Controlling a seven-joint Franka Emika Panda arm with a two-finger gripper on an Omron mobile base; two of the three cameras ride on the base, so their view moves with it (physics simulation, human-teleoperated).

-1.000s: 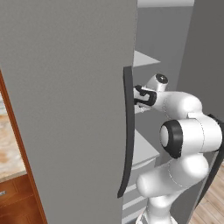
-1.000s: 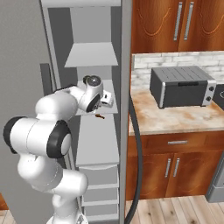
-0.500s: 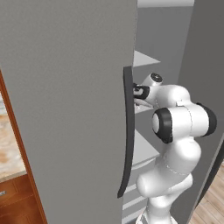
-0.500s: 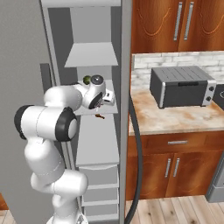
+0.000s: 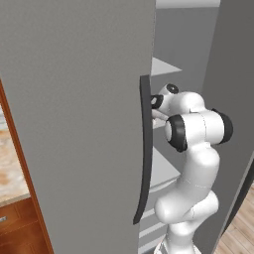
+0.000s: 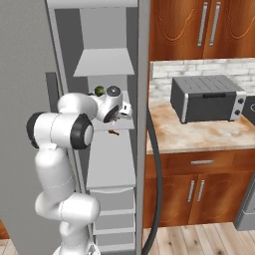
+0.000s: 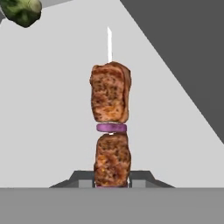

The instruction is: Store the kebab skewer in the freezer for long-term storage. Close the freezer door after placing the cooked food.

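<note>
- Hand view looks along the reddish-brown kebab skewer of meat chunks with a purple onion slice and pale tip [image 7: 110, 131]; its near end sits between the two dark finger tips of the two-finger gripper [image 7: 112, 178], which is clamped together on it.
- Compared with a second ago, the white arm has folded its elbow in closer to the open compartment and the hand has pushed deeper over the pale grey shelf [image 6: 122, 125], so the placing step looks nearly finished, though the skewer is not yet let go.
- Right base view shows the skewer mostly hidden at the gripper; whether it touches the shelf cannot be told.
- A green leafy lump [image 7: 21, 10] lies toward the shelf's back corner.
- The arm stands bent, forearm level, wrist reaching into the matte grey freezer [image 6: 107, 30].
- The tall grey freezer door with its long dark handle [image 5: 144, 149] stands wide open, just beside the hand; closing remains.
</note>
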